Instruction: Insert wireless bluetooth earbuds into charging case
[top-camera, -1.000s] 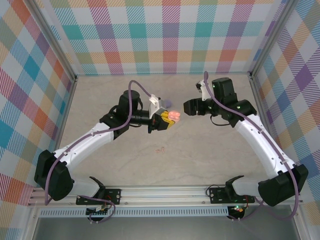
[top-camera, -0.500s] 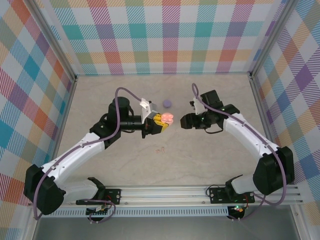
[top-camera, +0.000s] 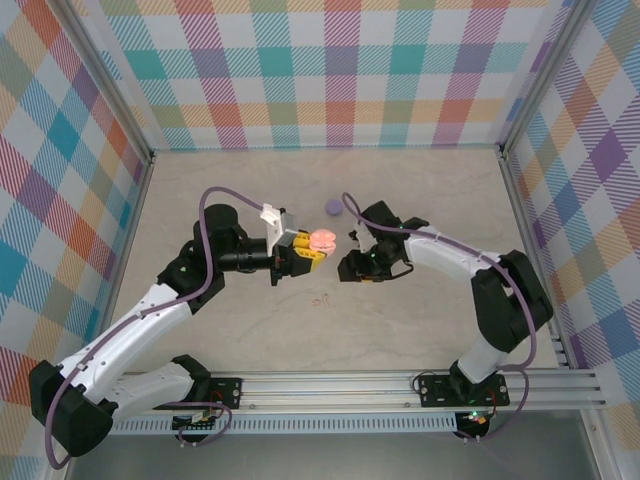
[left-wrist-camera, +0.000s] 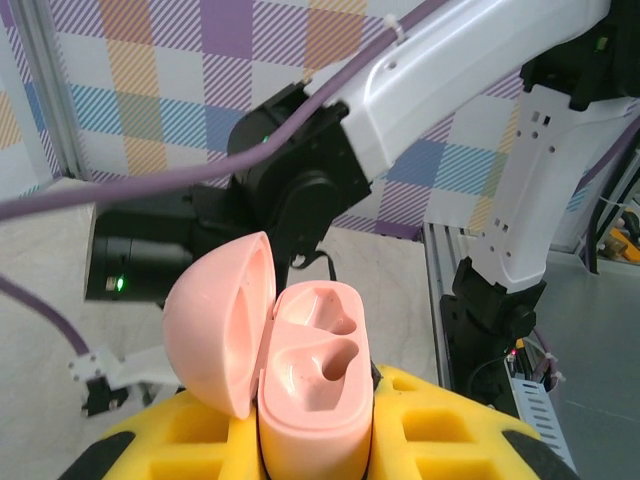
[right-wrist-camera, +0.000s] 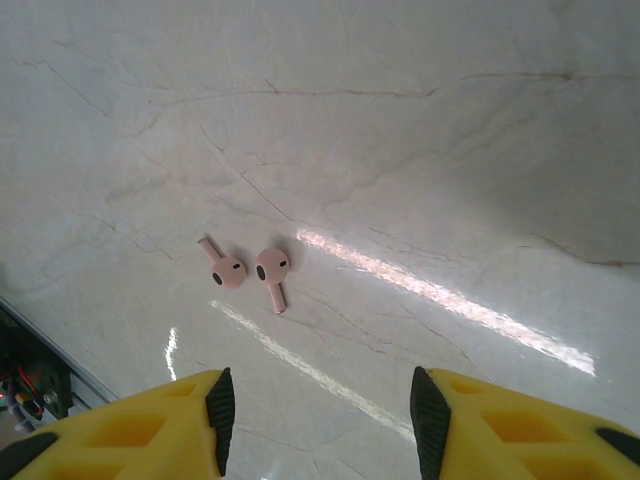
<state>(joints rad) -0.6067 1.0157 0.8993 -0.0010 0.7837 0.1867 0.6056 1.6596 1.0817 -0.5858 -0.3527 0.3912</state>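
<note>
A pale pink charging case (left-wrist-camera: 312, 375) stands upright with its lid (left-wrist-camera: 215, 325) swung open to the left, and both wells are empty. My left gripper (left-wrist-camera: 315, 435) is shut on the case's base between its yellow fingers. From above, the case (top-camera: 323, 239) hangs over the table's middle in the left gripper (top-camera: 314, 246). Two pale pink earbuds (right-wrist-camera: 226, 268) (right-wrist-camera: 273, 272) lie side by side on the marbled table. My right gripper (right-wrist-camera: 325, 420) hovers open above and short of them, nothing between its pads. In the top view the right gripper (top-camera: 347, 269) is just right of the case, with the earbuds (top-camera: 320, 298) below it.
A small lilac round case (top-camera: 333, 207) lies on the table behind the two grippers. Plaid walls close in the table on three sides. A metal rail (top-camera: 330, 385) with both arm bases runs along the near edge.
Both arms have moved left and toward the near edge. The left carried the open case along. The right gripper tipped down over the table and its jaws have narrowed.
</note>
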